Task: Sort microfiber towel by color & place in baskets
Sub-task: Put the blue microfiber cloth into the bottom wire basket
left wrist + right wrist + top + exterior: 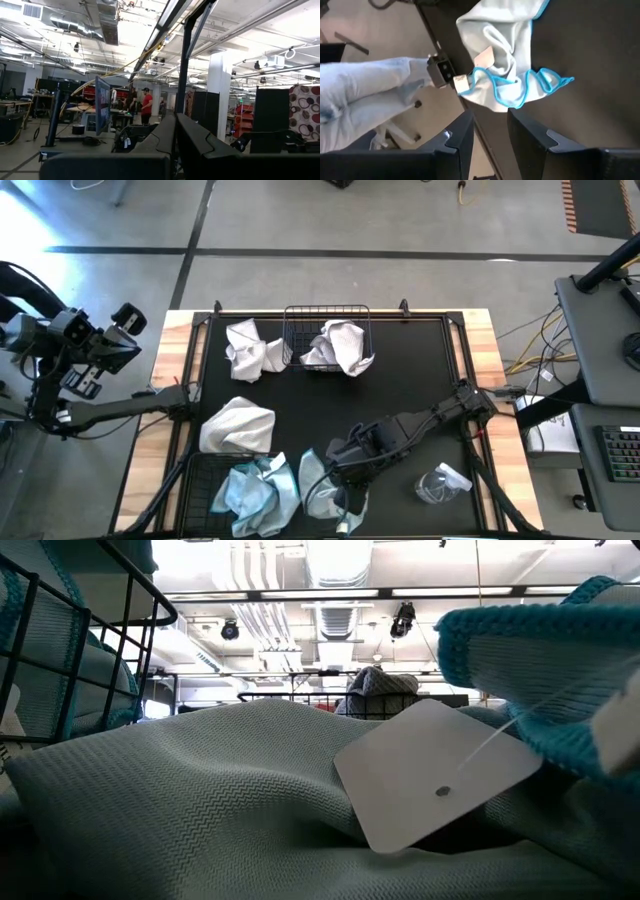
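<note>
A light blue towel (pixel 318 492) (pixel 502 60) with a white tag (pixel 430 780) lies crumpled on the mat at the table's near edge. My right gripper (pixel 345 472) (pixel 490 125) hovers just above it, open, with nothing between the fingers. Another light blue towel (pixel 250 490) lies in the near-left basket (pixel 200 480). The far basket (pixel 325 315) holds a white towel (pixel 345 345). Two more white towels (pixel 250 350) (pixel 238 425) lie on the mat. My left gripper (pixel 110 340) (pixel 176 125) waits raised off the table's left side, shut.
A clear plastic wrapper (pixel 440 483) lies on the black mat (pixel 420 380) near the right arm. A person's leg in pale jeans (pixel 365 85) stands beyond the near edge. The near-left basket's wire wall (pixel 100 640) rises beside the towel at the near edge.
</note>
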Controlling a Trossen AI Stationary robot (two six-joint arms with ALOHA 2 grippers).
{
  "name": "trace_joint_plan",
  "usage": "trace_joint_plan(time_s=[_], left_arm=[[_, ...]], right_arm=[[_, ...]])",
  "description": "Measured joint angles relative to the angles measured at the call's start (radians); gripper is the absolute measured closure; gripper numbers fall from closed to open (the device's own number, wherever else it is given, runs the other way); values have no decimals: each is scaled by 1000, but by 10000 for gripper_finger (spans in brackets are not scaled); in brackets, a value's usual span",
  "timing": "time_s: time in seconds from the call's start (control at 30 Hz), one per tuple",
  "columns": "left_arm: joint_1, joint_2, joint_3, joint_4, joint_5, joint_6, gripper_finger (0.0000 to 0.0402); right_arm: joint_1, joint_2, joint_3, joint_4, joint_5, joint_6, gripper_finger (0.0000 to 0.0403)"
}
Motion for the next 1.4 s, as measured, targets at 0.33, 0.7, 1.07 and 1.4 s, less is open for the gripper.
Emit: trace_joint_plan(time_s=[0.33, 0.7, 1.07, 1.4], left_arm=[[0, 0, 0, 0, 0, -72, 402], [0, 0, 0, 0, 0, -127, 402], [0, 0, 0, 0, 0, -130, 402], [0, 0, 0, 0, 0, -120, 402]], right_arm=[[13, 0, -33, 101, 99, 27, 291], [21, 1, -235, 332, 105, 49, 291], [21, 2, -434, 374, 116, 89, 291], [21, 2, -529, 512, 113, 88, 291]])
